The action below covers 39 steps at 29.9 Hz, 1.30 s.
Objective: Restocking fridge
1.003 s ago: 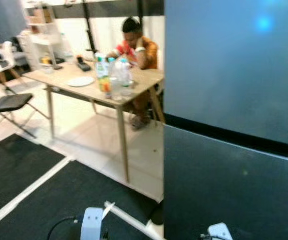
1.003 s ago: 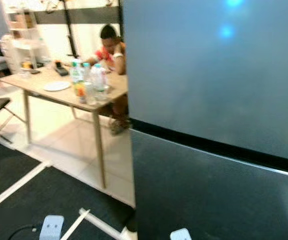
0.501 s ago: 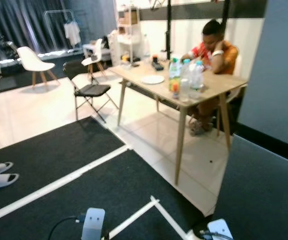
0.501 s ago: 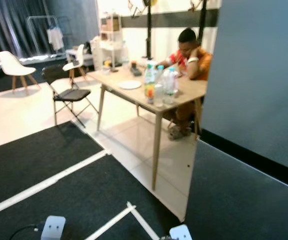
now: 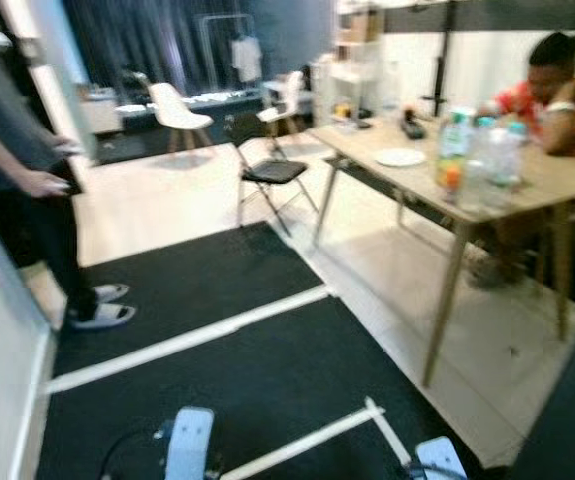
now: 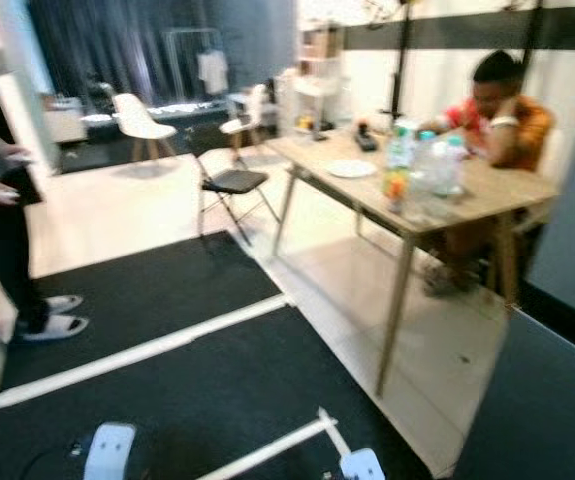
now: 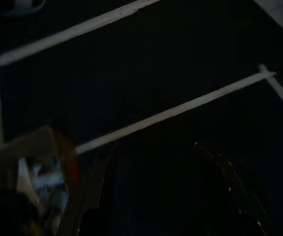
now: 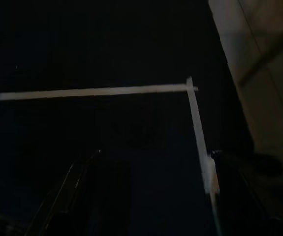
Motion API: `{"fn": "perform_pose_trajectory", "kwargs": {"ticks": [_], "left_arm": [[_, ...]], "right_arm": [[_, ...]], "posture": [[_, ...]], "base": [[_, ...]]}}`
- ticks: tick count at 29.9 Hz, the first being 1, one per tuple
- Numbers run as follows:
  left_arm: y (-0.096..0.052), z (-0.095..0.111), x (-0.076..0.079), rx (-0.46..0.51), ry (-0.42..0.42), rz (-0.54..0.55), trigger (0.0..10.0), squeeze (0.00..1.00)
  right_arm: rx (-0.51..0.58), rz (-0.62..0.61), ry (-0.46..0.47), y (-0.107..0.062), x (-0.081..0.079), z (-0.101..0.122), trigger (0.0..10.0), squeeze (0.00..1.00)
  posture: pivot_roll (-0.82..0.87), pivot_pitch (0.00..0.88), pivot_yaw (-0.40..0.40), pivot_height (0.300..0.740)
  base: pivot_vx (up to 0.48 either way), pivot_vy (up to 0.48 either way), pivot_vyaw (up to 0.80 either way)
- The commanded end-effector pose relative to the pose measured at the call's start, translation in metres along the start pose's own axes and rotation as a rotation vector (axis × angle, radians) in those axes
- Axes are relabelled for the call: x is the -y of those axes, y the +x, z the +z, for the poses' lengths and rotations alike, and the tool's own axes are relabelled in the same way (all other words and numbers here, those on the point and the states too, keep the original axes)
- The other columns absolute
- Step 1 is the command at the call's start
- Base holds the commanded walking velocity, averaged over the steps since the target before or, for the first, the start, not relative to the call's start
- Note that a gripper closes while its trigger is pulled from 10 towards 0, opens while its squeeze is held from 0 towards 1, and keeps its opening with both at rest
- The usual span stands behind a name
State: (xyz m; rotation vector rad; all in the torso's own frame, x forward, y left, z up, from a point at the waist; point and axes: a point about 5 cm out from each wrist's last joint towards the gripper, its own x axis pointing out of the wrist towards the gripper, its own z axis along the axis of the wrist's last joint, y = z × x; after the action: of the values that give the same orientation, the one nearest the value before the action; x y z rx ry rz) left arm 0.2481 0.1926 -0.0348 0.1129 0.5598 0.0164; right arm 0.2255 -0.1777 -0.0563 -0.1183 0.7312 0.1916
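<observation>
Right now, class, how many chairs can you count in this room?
3: a black folding chair beside the table, and two white chairs farther back. The seated person may hide another.

No text, label or number can be read anywhere.
</observation>
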Motion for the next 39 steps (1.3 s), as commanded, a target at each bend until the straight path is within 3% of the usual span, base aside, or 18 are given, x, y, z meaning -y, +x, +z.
{"fn": "perform_pose_trajectory", "kwargs": {"ticks": [1, 3, 14, 39], "left_arm": [[0.0009, 0.0022, -0.0005, 0.003, 0.002, -0.001, 10.0, 0.00], [0.0023, 0.0060, -0.0005, 0.015, -0.006, -0.001, 10.0, 0.00], [0.0031, 0.0103, -0.0003, 0.041, -0.026, -0.013, 10.0, 0.00], [0.0043, 0.0118, 0.0034, 0.037, -0.039, -0.028, 10.0, 0.00]], "right_arm": [[-0.011, 0.001, -0.002, -0.0012, -0.0009, -0.0045, 10.0, 0.00], [-0.007, -0.033, 0.039, -0.0012, 0.0021, -0.0039, 10.0, 0.00], [-0.015, -0.033, 0.022, -0.0011, 0.0018, -0.0045, 10.0, 0.00], [-0.005, -0.026, 0.019, 0.0000, 0.0008, -0.0011, 10.0, 0.00]], "posture": [[-0.03, 0.042, 0.033, 0.740], [-0.03, 0.041, 0.032, 0.740], [-0.03, 0.040, 0.033, 0.740], [-0.04, 0.029, 0.029, 0.740]], "base": [[0.000, 0.000, 0.80], [0.000, 0.000, 0.00], [0.097, 0.000, 0.00], [0.386, 0.000, 0.00]]}}
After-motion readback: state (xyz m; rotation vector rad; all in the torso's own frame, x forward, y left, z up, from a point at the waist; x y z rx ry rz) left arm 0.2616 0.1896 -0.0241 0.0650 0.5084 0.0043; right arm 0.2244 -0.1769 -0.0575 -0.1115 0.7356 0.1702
